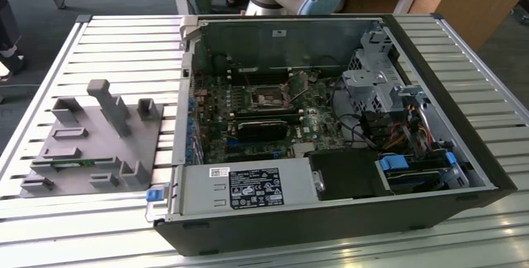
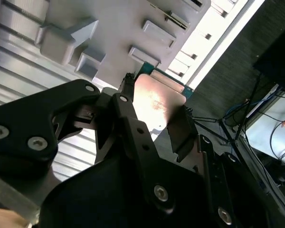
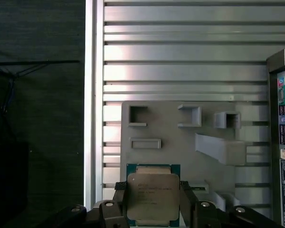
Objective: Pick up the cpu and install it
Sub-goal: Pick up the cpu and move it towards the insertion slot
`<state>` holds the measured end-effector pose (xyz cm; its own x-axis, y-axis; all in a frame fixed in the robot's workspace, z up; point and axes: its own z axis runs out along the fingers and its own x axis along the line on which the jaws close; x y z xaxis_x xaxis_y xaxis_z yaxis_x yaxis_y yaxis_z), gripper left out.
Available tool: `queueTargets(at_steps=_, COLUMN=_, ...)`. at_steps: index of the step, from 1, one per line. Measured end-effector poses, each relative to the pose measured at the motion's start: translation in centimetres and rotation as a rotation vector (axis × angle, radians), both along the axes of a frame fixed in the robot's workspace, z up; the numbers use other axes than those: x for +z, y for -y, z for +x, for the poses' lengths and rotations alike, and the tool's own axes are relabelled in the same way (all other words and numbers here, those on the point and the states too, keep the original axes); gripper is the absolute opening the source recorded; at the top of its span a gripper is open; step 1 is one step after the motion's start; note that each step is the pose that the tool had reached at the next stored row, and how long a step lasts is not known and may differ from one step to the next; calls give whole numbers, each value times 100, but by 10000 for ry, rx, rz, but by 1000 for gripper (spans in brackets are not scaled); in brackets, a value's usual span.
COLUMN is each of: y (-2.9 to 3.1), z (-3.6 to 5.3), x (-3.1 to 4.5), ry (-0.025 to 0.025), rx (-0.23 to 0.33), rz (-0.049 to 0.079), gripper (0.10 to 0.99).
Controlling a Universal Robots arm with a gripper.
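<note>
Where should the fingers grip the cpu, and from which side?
Grip the cpu by two opposite side edges, coming from above its flat metal lid; it's thin and square, offering nothing else. The fingers flank it that way over the grey tray.

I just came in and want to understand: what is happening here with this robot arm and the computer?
The arm's hand is closed on the cpu, one finger on each side, above the grey parts tray. The open computer case stands beside that tray on the slatted table, at the exterior view's right. The cpu is not yet in the case.
</note>
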<state>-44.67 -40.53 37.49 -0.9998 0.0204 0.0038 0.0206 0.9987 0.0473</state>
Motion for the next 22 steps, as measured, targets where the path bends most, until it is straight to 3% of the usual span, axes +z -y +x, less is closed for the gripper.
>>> queueTargets(at_steps=9, y=0, z=248, x=9, ry=1, rx=1, rz=1, gripper=533)
queueTargets(at_steps=13, y=0, z=285, x=78, ry=-1, rx=0, rz=2, gripper=533)
queueTargets(at_steps=22, y=0, z=377, x=79, ry=0, rx=0, rz=7, gripper=533)
